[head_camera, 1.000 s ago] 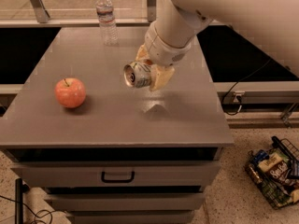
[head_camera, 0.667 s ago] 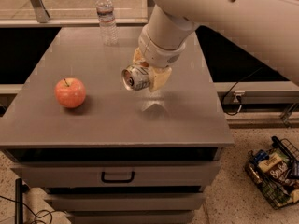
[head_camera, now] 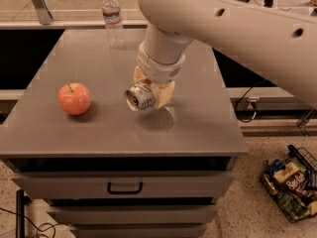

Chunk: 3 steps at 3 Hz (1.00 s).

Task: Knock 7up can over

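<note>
Near the middle of the grey metal desk (head_camera: 198,128), a little toward its right edge, my two-finger gripper (head_camera: 151,91) hung from my thick white arm (head_camera: 237,29), which reached in from the far right corner. My tan fingers (head_camera: 167,90) were pinched on the pale whitish-green aluminium 7up can (head_camera: 141,97), one on either side of it. The 7up can lay tipped on its side in my grasp, its silver top turned toward the front left corner. It seemed to sit just clear of the desktop with a soft shadow under it, though I could not be sure of the gap. A round red-pink apple (head_camera: 74,98) sat near the left edge, well apart from me. A clear plastic water bottle (head_camera: 113,18) stood upright at the back edge. Below the front edge, a drawer bore a dark handle (head_camera: 125,187).
</note>
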Tool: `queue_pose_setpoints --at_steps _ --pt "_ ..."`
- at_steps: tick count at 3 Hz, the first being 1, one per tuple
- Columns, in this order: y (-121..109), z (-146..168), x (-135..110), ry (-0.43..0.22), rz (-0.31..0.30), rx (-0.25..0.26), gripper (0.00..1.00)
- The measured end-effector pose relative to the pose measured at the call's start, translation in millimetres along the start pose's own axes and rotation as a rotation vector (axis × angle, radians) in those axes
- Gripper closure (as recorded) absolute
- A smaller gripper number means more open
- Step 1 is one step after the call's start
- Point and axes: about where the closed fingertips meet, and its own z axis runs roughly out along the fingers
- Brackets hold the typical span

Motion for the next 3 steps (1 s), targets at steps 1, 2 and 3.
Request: queue_pose_setpoints --at_steps 1,2,3 --pt "6.3 13.8 -7.0 -0.016 -0.025 -0.042 1.00" --pt "7.8 19.8 -9.5 -0.015 -0.026 -0.050 1.00" --pt "8.0 19.8 -10.0 -0.016 -0.027 -0.051 0.82"
